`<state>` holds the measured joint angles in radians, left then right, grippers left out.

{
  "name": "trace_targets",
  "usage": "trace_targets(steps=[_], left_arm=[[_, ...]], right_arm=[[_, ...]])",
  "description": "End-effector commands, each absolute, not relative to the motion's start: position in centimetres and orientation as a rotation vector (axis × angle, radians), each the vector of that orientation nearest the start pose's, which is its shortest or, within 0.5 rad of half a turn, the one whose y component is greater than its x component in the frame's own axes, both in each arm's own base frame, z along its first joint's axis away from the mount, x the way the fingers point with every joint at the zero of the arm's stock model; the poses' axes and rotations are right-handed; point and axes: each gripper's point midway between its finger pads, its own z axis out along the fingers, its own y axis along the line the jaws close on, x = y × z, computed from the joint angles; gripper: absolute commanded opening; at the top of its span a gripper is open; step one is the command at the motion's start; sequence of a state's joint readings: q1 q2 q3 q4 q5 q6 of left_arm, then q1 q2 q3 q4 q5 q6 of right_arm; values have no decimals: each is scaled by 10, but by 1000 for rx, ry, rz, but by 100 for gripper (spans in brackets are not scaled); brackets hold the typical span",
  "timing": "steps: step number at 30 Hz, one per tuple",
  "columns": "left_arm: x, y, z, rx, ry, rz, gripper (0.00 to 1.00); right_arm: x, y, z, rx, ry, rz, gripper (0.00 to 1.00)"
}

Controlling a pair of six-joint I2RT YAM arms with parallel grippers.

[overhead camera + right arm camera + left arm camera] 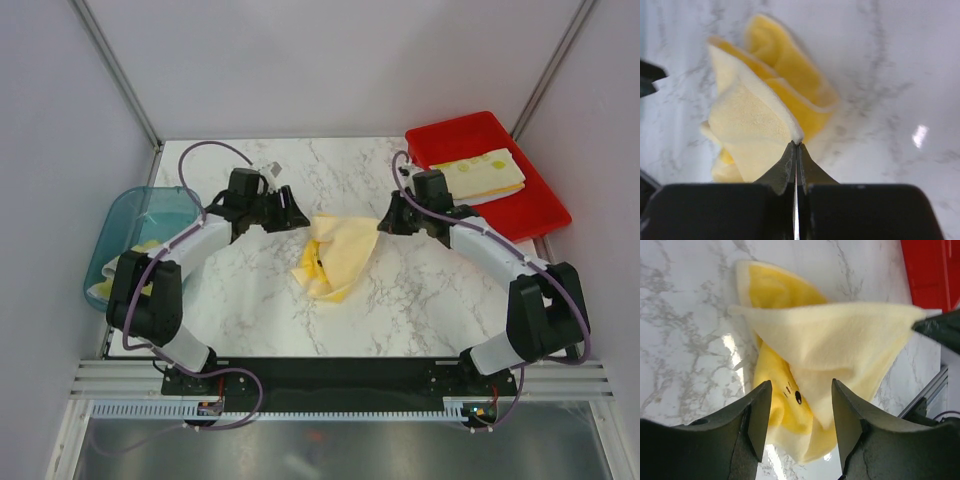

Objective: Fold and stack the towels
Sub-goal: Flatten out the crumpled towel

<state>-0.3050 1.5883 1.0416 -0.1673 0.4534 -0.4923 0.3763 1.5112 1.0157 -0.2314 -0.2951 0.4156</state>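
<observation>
A yellow towel [335, 255] lies crumpled in the middle of the marble table, one pale flap pulled up toward the right. My right gripper [797, 145] is shut on the corner of that flap [750, 120]; it appears in the top view at the towel's right edge [382, 225]. My left gripper [297, 218] hovers at the towel's left side, open, with nothing between its fingers [801, 415]. Beneath it the towel [830, 335] shows a small black printed face. A folded white towel with yellow-green print [480, 172] rests in the red tray.
The red tray [530, 205] sits at the back right, its edge also in the left wrist view [930, 270]. A translucent teal tub [130, 215] stands at the left with more cloth [145, 250] inside. Grey walls close in the table.
</observation>
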Motion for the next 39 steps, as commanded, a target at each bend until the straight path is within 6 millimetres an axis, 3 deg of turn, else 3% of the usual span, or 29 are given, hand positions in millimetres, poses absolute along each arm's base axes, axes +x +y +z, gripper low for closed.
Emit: trace_targets(steps=[1,2,3,6,7,9,10,11,13,14,17,19,20,22,26,31,38,39], left_arm=[[361,-250,152,311,2203,-956,59],[365,-255,156,341,2199,-945,59],[368,-256,146,362,2219,-931,59],[379,-262,147,435,2211,-920,59],[384,-263,134,441,2239,-909,59],[399,-264,133,464,2242,-861,59],[406,-264,117,470,2280,-839,59],[419,-268,127,486,2248,-821,59],[432,-270,110,527,2275,-790,59],[445,-277,122,550,2237,-795,60],[469,-287,108,607,2250,-777,60],[481,-293,112,641,2249,-787,60],[485,-296,96,641,2282,-794,60],[491,-303,95,648,2275,-827,60],[485,-316,77,643,2329,-910,59],[471,-327,47,649,2416,-814,59],[450,-341,17,641,2505,-826,57],[449,-343,17,641,2505,-838,53]], right_arm=[[342,138,112,0,2501,440,0],[339,126,108,24,2527,380,0],[340,113,107,53,2534,330,0],[335,95,103,84,2548,285,0],[332,95,102,83,2550,287,0],[332,95,102,82,2547,290,0],[331,94,101,91,2548,292,0],[331,93,102,96,2542,295,0],[332,96,103,106,2527,320,0],[333,97,103,109,2525,331,0],[333,102,102,110,2522,366,0],[335,103,102,113,2518,370,0],[335,103,103,109,2516,368,0],[338,102,102,114,2517,365,0],[342,103,100,119,2519,364,0],[344,103,101,120,2512,361,0],[345,106,105,114,2496,382,0],[344,106,105,110,2495,380,0]])
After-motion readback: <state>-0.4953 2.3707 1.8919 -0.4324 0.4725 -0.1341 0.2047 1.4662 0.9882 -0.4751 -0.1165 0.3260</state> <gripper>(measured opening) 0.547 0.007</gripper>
